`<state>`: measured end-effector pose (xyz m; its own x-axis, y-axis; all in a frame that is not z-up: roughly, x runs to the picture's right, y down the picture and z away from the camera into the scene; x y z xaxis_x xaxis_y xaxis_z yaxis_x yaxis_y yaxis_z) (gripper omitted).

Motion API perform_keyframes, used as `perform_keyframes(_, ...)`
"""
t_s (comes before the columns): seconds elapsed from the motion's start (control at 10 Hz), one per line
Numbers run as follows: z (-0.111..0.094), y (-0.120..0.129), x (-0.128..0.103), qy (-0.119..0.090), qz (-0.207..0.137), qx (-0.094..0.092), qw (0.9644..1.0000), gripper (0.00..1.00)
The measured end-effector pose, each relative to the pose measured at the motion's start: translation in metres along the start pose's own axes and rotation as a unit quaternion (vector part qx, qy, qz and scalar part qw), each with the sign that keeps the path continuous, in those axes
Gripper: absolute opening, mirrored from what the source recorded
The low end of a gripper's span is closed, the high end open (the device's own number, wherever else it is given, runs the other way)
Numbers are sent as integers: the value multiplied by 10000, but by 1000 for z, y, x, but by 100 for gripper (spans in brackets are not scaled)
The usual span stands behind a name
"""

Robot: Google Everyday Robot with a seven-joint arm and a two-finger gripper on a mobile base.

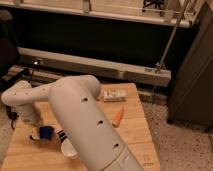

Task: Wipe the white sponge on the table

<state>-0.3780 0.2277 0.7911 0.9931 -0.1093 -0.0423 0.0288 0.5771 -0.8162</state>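
Reaching down over the left side of the table [136, 136], which fills the lower part of the camera view, the gripper [35, 130] sits low beside a blue object [46, 132]. I cannot tell whether it is spread or closed. An orange piece [117, 116] lies mid-table, with a white packet [114, 95] behind it.
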Motion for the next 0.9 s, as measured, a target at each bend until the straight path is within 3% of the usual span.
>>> perform_keyframes(0.4, 2, 10, -38, 36, -571, -43, 9984, 28)
perform_keyframes(0.9, 7, 6, -71, 106, -1062, -50, 9943, 28)
